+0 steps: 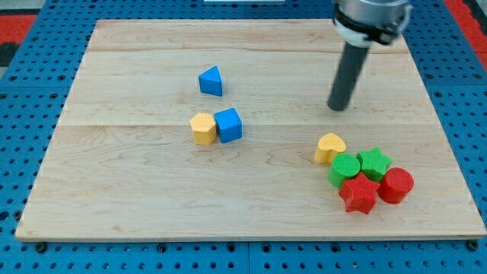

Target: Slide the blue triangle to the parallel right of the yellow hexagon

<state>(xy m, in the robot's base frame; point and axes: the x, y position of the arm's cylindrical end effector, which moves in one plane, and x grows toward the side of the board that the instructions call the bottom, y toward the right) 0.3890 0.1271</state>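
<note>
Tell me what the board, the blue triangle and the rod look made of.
The board: light wood, likely pale planks joined, with visible grain and seams, matte finish.
The blue triangle: probably moulded or printed plastic, with uniform saturated colour and a slight sheen.
The rod: dark, smooth, possibly metal or hard plastic; the look leaves it open. My tip rests on the board at the view's right of the triangle.

Bright, even overhead light; soft short shadows under the blocks; sharp focus, no glare, slight blur at the top
</note>
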